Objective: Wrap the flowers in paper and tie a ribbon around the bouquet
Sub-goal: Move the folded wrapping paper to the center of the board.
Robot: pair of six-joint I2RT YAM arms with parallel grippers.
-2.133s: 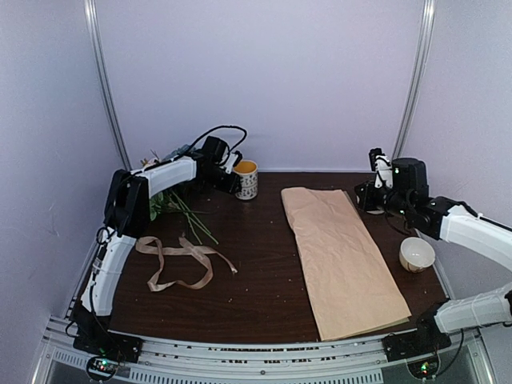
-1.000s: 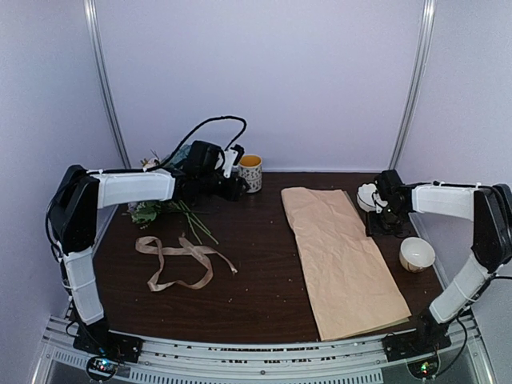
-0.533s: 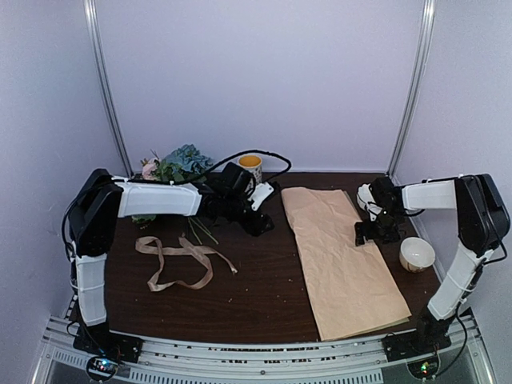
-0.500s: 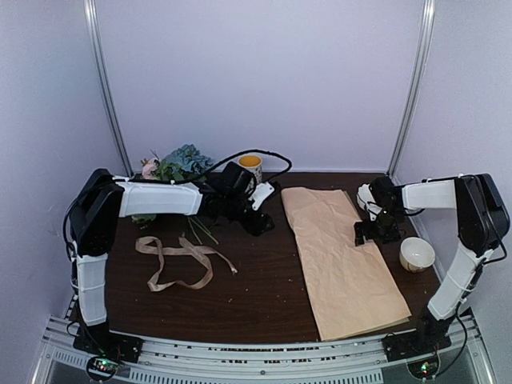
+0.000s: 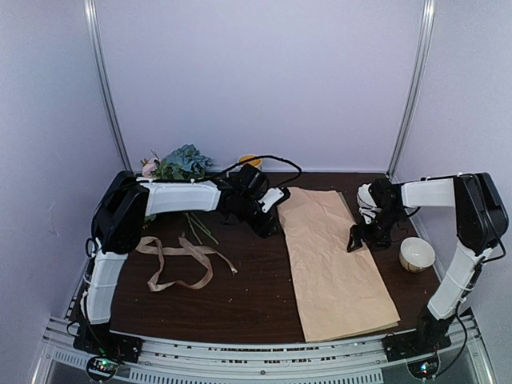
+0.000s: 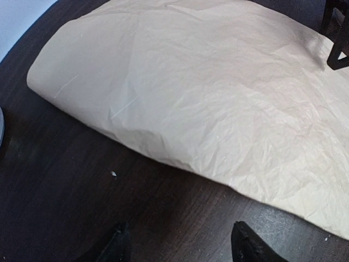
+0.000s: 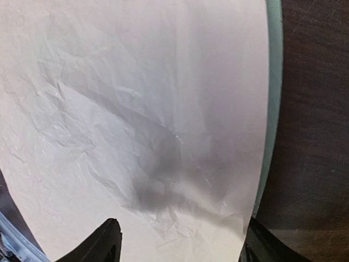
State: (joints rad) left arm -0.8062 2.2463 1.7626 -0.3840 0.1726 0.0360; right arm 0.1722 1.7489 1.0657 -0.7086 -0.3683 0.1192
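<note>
Flanking the crinkled peach-tan paper sheet (image 5: 340,256) with left claw (image 6: 180,244) and right claw (image 7: 182,240), both released and empty, seemingly for shifting it. Lying well apart at far left: blue-pink-white flower bunch (image 5: 178,164). Showing in right wrist view and top view: sage-green underlayer edge (image 7: 272,82).

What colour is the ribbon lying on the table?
Light tan. The ribbon shows best in the top view.

Paper (image 5: 336,264) on table (image 5: 256,308), right of centre, running near to far. Ribbon (image 5: 182,258) near left. Flowers (image 5: 180,162) far left, behind ribbon. Cup (image 5: 250,160) between flowers and paper. Bowl (image 5: 417,254) right of paper.
</note>
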